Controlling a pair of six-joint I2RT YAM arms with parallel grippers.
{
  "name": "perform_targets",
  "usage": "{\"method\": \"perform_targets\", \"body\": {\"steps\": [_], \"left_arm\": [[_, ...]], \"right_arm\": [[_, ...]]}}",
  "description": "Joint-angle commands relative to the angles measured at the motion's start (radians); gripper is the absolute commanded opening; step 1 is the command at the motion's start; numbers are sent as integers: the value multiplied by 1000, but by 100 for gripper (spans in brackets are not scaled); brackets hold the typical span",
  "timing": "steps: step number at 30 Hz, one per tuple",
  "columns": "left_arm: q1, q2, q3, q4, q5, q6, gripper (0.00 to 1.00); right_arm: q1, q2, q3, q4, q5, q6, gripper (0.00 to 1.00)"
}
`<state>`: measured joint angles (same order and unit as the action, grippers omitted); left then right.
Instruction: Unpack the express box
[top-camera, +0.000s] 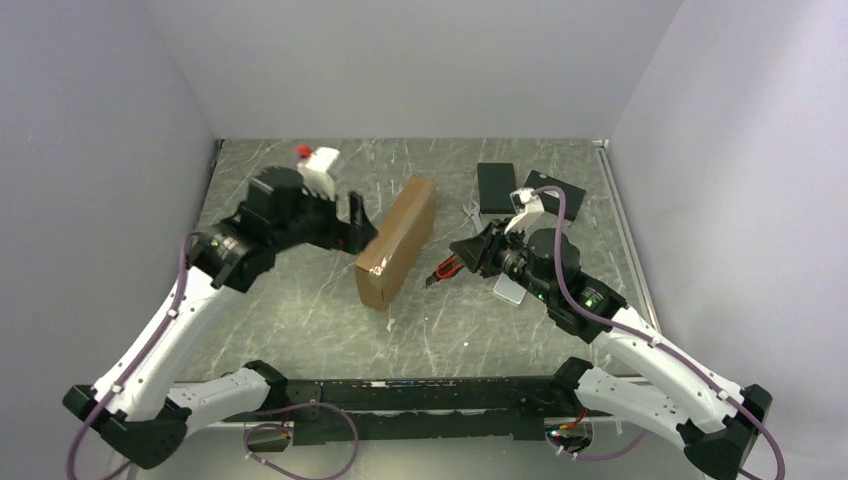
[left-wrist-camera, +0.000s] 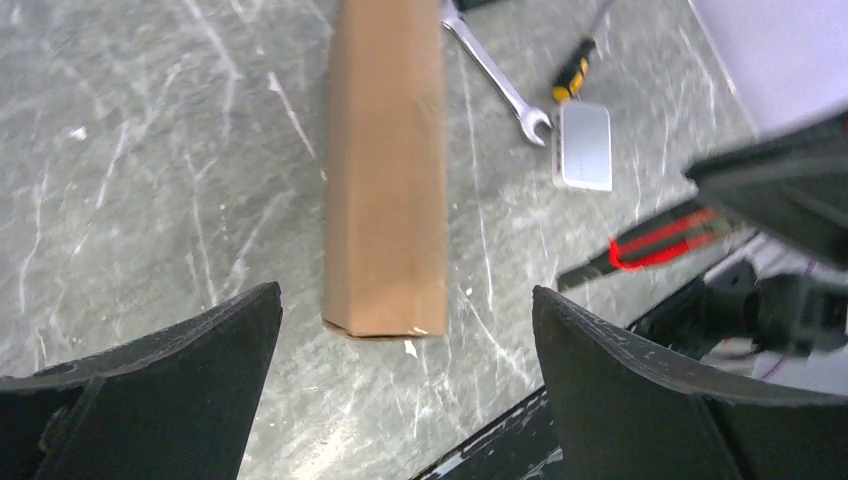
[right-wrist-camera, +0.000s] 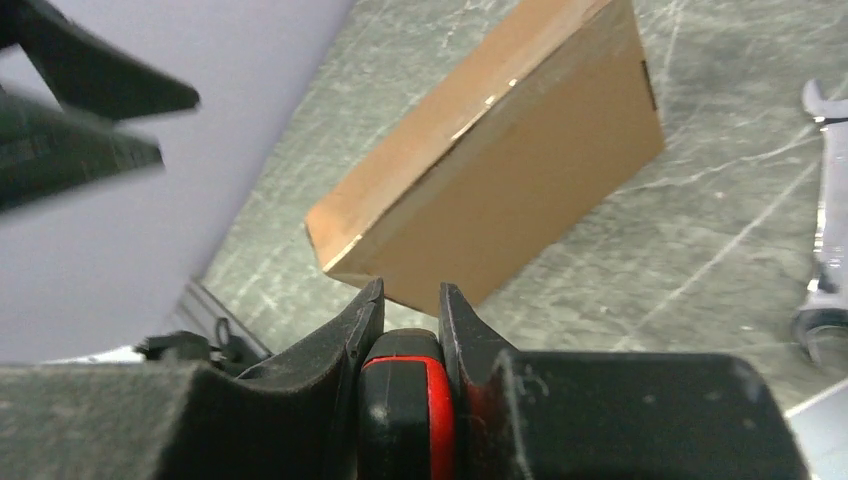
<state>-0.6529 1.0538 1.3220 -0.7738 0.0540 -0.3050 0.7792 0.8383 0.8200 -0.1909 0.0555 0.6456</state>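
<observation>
Now in hand: cutting the seal, I judge; nothing is unpacked yet.
Table (top-camera: 300, 320): walled at 9, 12 and 3 o'clock. The bare stretch at 6 to 7 o'clock of the box gives the most room.
Box (top-camera: 397, 240): mid-table, shut, standing on a long narrow side and running from 1 to 7 o'clock. Glossy tape shows at its near end.
Left end effector (top-camera: 360, 225): spread wide, grasping nothing, just beside the box at 9 o'clock.
Right end effector (top-camera: 462, 258): clenched on a red-and-black tool, likely a cutter (top-camera: 445, 270), at 4 o'clock of the box and apart from it.
Black boxes (top-camera: 495, 187): two, at 1 to 2 o'clock, near the far wall.
Wrench (left-wrist-camera: 495, 75), screwdriver (left-wrist-camera: 575, 70): at 2 o'clock of the box, crowding that side.
Next move: probably brace the box from 9 o'clock and bring the blade to the taped edge. On its edge, the box may topple.
</observation>
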Motion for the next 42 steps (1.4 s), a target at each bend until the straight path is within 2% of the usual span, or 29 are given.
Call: {"method": "perform_targets", "body": {"steps": [1,4,12,18,23,26,30,38,42], "left_arm": [[230,54,64,-21,324,-89,99],[301,142,98,-7,410,-113,97],[305,388,236,-34,422,-28,95],[232,507,323,-78,266,29,94],[134,571,353,-75,101,67,95],[109,592,342,-57,62,90,95],[100,594,300,-4,86,97,93],[100,597,238,51,139,105,83],[101,587,195,86,194,95,85]], "right_arm": [[-1,-55,-32,60,9,-201,0],[2,-79,-34,76,-39,-240,0],[4,-62,-15,95,-124,-266,0],[12,-19,-2,137,-160,-258,0],[21,20,34,136,-159,-263,0],[29,30,36,151,-148,-261,0],[49,44,40,176,-123,-271,0],[190,85,6,408,-33,-445,0],[239,138,31,503,35,-522,0]]}}
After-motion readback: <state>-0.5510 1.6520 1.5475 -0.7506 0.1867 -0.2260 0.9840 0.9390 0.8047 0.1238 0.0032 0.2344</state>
